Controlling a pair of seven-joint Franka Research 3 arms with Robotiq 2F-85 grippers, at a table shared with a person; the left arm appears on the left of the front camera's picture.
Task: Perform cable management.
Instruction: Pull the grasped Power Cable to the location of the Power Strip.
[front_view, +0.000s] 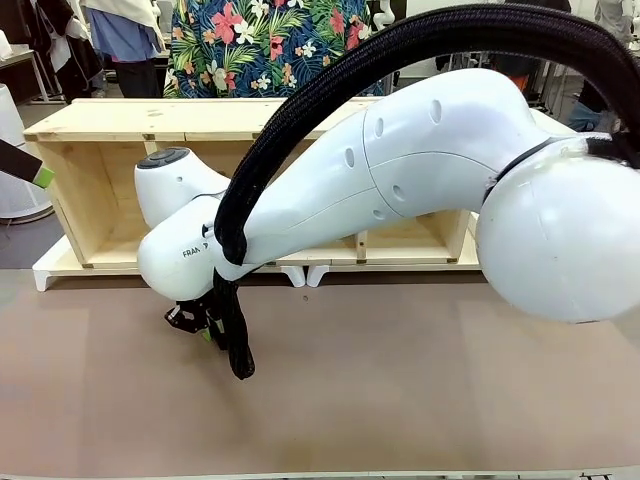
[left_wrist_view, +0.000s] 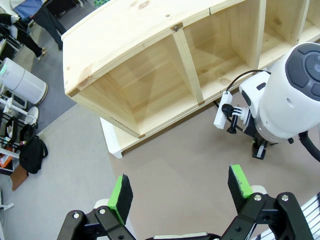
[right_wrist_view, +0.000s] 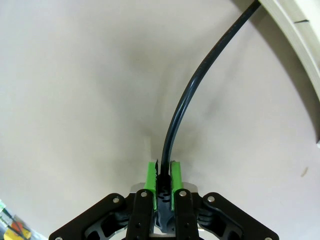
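Two grippers: right gripper clenches the cable at lower centre, presumably to route it; left gripper hangs released.

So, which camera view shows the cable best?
The right wrist view: the cable runs clearly from the right gripper, shut on it, up to the top edge. In the front and left wrist views the right arm largely covers that spot.

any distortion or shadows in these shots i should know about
Left wrist view: the wide-angle lens bows the straight top board of the pale wooden shelf unit into a curve. Right wrist view: a soft shadow lies on the table beside the thin black cable, ahead of the right gripper. Front view: even light, no glare.
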